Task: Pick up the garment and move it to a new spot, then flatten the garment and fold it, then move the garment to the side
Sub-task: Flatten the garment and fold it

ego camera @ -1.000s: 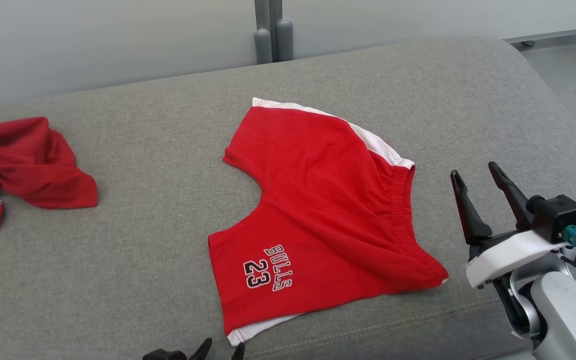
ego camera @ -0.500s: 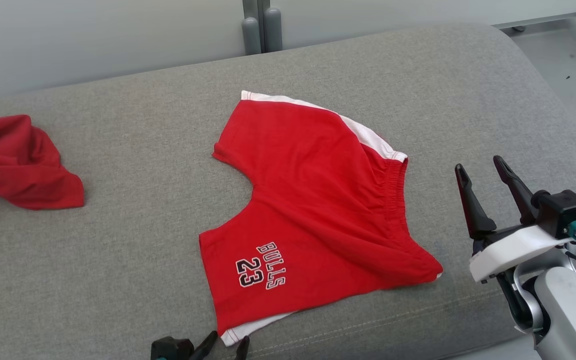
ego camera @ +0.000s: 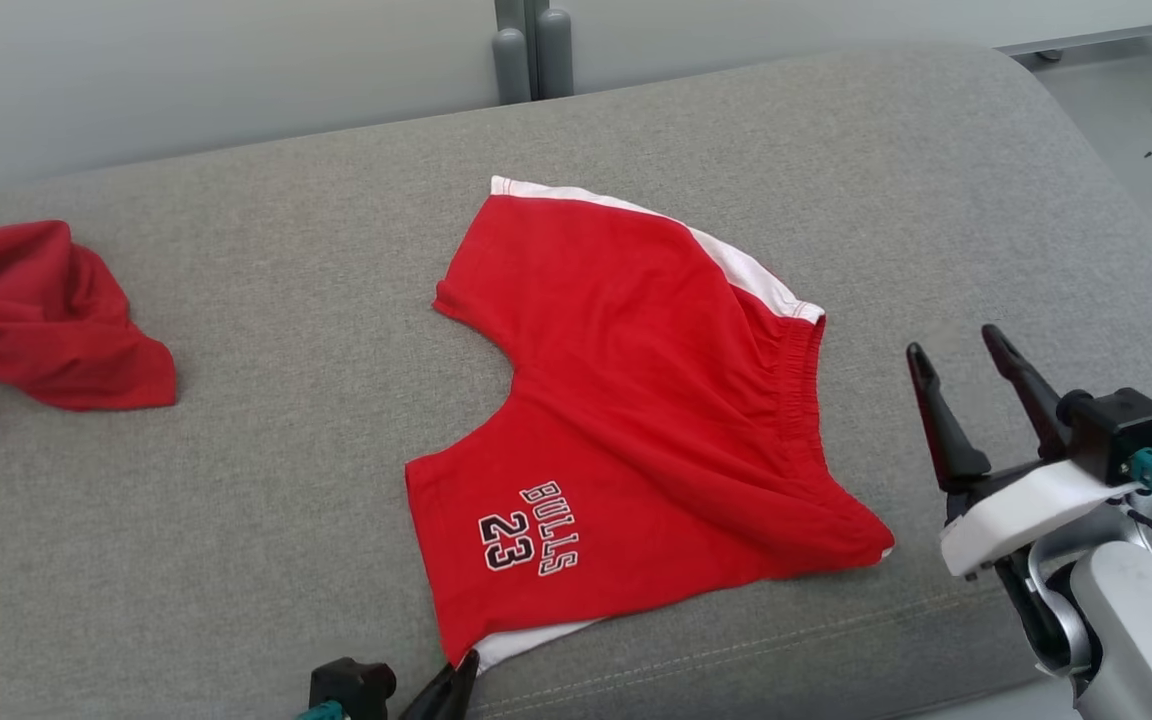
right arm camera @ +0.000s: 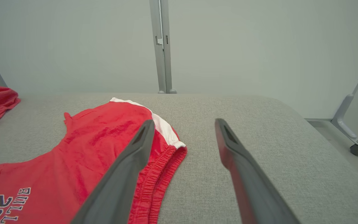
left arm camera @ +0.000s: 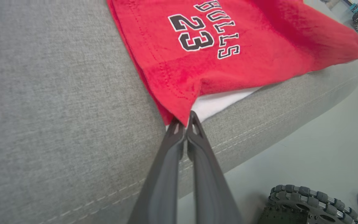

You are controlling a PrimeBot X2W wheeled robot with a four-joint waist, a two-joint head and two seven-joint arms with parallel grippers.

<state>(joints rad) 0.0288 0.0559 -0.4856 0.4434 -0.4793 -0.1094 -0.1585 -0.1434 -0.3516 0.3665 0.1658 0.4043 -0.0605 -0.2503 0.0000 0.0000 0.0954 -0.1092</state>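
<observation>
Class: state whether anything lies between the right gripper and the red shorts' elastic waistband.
Nothing visible does. Bare grey cushion is all that separates the open right gripper from the waistband of the red shorts.

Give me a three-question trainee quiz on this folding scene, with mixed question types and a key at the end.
1. True or false: the right gripper is clamped on the red shorts.
2. Multiple choice: the left gripper is shut on the shorts at A) the elastic waistband, B) the hem corner nearest the robot, C) the printed number.
3. Fill in: in the head view, the crumpled red garment lies to the shorts' ____.

Key: 1 false, it stands open beside them; 2 B; 3 left.
</observation>
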